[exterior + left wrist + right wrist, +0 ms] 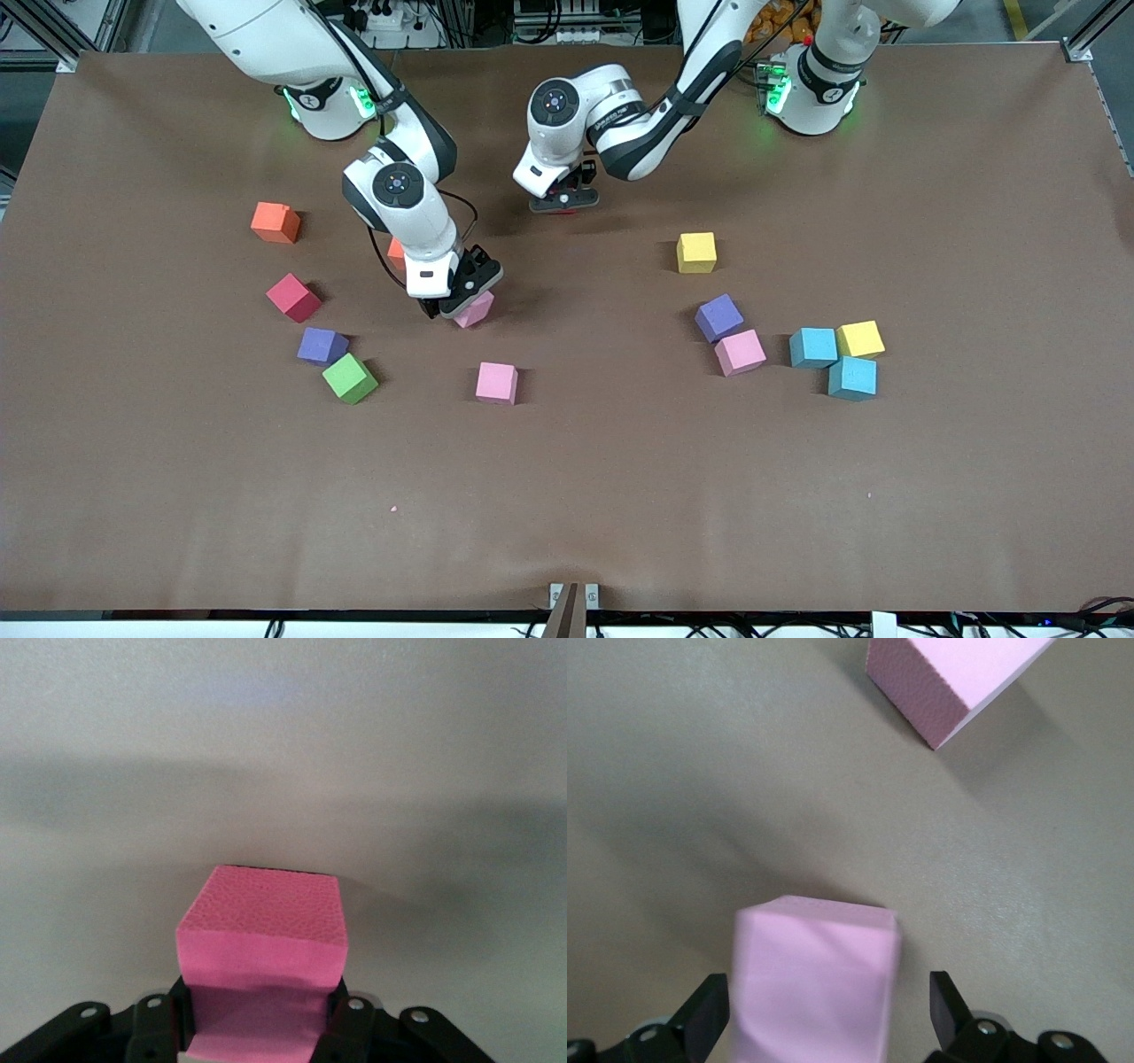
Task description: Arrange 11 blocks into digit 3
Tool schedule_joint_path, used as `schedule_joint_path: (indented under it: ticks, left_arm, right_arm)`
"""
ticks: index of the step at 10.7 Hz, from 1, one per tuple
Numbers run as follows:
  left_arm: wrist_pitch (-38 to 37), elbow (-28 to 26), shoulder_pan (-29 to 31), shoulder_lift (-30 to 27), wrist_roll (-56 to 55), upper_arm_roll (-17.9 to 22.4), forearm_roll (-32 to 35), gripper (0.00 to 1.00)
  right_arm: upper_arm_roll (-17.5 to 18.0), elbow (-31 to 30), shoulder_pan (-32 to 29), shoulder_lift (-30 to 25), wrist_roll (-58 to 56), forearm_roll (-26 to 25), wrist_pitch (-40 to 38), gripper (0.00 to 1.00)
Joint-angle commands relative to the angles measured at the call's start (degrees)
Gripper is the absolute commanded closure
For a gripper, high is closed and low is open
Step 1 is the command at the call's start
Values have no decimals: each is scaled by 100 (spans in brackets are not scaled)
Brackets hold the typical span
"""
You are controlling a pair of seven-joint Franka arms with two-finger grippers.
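My left tool (563, 202) is clenched on a deep pink block (262, 943) above the table (620, 496). My right tool (461, 306) stands released, fingers either side of a pink block (815, 979).

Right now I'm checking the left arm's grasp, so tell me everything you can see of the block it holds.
The block is a small cube of deep pink with a pebbled, foam-like top face and smoother sides. The left gripper is shut on it, its black fingers pressing two facing sides. The cube sits level in the grip, not tilted, above the bare brown table, casting a shadow there. In the front view it shows only as a reddish sliver under the hand. No other block touches it.
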Motion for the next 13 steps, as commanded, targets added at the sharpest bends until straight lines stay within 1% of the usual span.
schedule_joint_path:
  ticks: [1,2,3,4,5,7,9,10,11,12,13]
  left_arm:
    - [53,179,-73,204,-89,18,171,74]
    - [53,179,-73,213,-37,26,240,49]
    - [44,179,-73,187,-19,26,519,2]
    - [-8,179,-73,108,-45,26,609,0]
    - [-209,179,-56,-110,-45,26,688,0]
    - [-640,188,49,-715,-71,9,751,0]
    - [-1027,206,304,-1208,-228,0,751,0]
    - [-1307,258,453,-1472,-256,70,751,0]
    - [-1562,302,741,-1622,-247,79,751,0]
    - [-1677,355,1101,-1780,-256,79,751,0]
    - [-1826,390,1418,-1921,-230,79,759,0]
  right_arm:
    - [26,-44,-48,-150,-15,-98,-111,0]
    - [26,-44,-48,-159,-15,-98,-111,0]
    - [26,-36,-48,-133,-15,-98,-102,0]
    - [17,-35,-48,-98,3,-98,-85,0]
    - [17,-27,-48,-45,29,-98,-41,0]
    - [-53,0,-39,122,29,-107,47,0]
    - [-88,26,-21,219,38,-107,99,1]
    - [-97,26,-21,263,38,-107,170,23]
    - [-97,78,-13,254,38,-107,127,37]
    - [-97,131,-4,220,-14,-107,83,63]
    - [-97,219,-4,219,-15,-98,48,72]
